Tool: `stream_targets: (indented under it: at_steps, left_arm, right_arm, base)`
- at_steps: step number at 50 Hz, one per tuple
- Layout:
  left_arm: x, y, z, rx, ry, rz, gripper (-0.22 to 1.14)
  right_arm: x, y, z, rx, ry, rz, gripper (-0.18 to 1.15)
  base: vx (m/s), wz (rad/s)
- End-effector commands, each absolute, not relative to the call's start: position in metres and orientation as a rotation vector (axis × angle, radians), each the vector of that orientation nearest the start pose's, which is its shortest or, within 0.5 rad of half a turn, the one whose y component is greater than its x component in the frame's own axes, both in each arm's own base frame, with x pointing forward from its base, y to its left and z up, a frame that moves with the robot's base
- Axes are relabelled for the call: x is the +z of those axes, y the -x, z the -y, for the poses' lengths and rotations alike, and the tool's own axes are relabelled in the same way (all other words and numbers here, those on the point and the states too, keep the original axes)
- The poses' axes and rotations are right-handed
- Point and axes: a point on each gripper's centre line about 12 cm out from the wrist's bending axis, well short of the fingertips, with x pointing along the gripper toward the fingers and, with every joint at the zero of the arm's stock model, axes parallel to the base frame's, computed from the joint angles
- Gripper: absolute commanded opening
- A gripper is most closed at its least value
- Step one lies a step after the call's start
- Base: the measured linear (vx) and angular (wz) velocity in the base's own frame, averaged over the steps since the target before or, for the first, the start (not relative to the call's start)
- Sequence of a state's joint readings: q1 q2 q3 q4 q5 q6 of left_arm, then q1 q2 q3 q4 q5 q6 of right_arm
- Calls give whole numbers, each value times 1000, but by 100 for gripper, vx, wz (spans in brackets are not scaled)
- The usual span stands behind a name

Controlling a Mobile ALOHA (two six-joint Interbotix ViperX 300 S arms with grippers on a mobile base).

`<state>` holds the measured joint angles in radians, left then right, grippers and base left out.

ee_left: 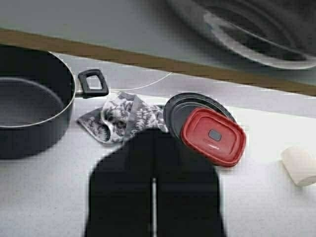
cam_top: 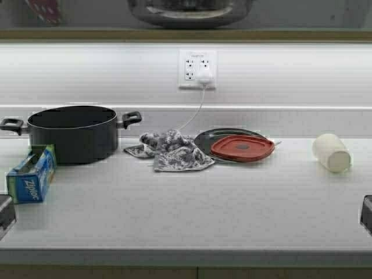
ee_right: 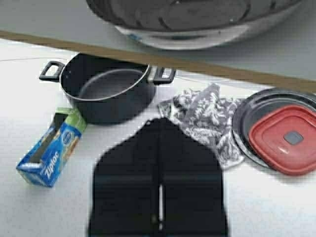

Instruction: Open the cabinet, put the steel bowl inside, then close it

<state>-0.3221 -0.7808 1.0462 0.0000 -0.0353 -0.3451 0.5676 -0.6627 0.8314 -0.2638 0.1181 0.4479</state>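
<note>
The steel bowl sits on a shelf above the counter, at the top middle; it also shows in the left wrist view and the right wrist view. Of the cabinet only a tan strip with a middle seam shows under the counter's front edge; its doors and handles are hidden. My left gripper is shut and empty, low at the left edge. My right gripper is shut and empty, low at the right edge.
On the white counter stand a black two-handled pot, a Ziploc box, a patterned cloth, a dark plate with a red lid, and a white cup on its side. A wall outlet holds a plugged cord.
</note>
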Motion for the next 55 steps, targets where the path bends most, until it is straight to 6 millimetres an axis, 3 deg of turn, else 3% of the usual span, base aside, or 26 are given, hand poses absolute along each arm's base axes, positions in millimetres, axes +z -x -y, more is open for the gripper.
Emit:
stream_targets:
  at_steps: [1,23,29,38,48,55]
  left_arm:
    - [293,-224,75,-286,302,-236,4]
    - [323,-238,49,-171,160,-255,4]
    - [323,-244,32,-101,140,-251,4]
    - [329,-250,0,23,79,-235,4]
    - [343,-266,-15,77,31,-241,4]
    - [367,-274,-24,113,25,-210,4]
  right_arm:
    - [328,-233,-141,498,-92,-297,8]
    - [336,-255,-128,427,-40,-268,8]
    - [344,-261,-107,353,-38,-244,8]
    - [370,-270,-72,229,-49,-171,8]
    - [403,-272,-32,77,-22,-111,8]
    - [423,-267,-4,-28,43,-63,8]
  base:
    - [-15,-5]
    - [-24,-4]
    - [-32,-2]
    - [-32,1]
    - [-26,3]
    - [-25,-1]
